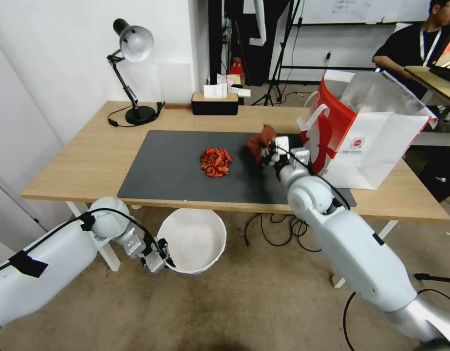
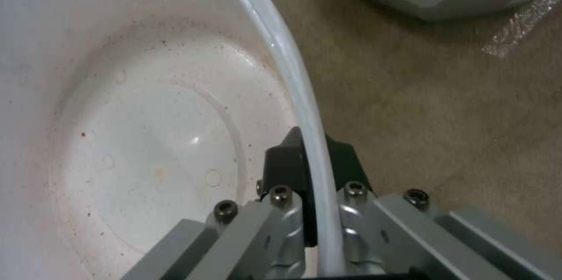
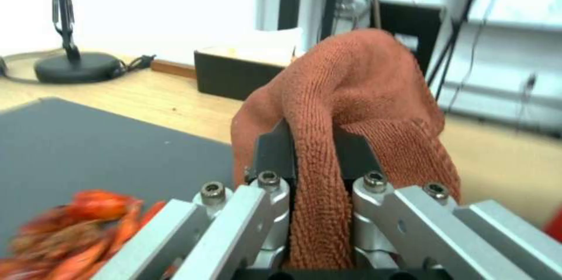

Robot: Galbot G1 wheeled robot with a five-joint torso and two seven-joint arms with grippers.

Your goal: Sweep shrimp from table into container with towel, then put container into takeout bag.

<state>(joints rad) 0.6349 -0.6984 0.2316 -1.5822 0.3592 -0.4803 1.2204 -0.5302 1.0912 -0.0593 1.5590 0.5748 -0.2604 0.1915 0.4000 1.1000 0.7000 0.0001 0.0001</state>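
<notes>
I am looking down on the table (image 1: pixel 88 161), a long pale wood desk with a dark grey mat (image 1: pixel 171 170) across its middle. At its far right end stands the takeout bag (image 1: pixel 366 146), red and white, mouth open, foil lining showing. Below the table's near edge, off the tabletop and over the floor, sits the container (image 1: pixel 193 240), a deep white bowl, empty.

My left gripper (image 1: pixel 159 257) has its jaws clenched on the container's rim (image 2: pixel 304 109), one pad inside the wall and one outside, holding the bowl just under the table edge. My right gripper (image 1: pixel 270 152) hangs over the mat's right part, between the shrimp and the bag, with its jaws closed tight on a fold of the towel (image 3: pixel 351 109), which bunches up above the fingers.

The shrimp (image 1: pixel 216 162) lie in one small red-orange heap near the mat's centre, just left of the towel and well back from the near edge.

My worries, largest first. The bowl hangs from a single pinch on a thin rim; I judge it could tilt or slip once shrimp land in it. The heap must cross a wide stretch of mat, so pieces may scatter sideways past the bowl's mouth onto the floor. The towel is bunched rather than spread, so I expect it could ride over some shrimp.
</notes>
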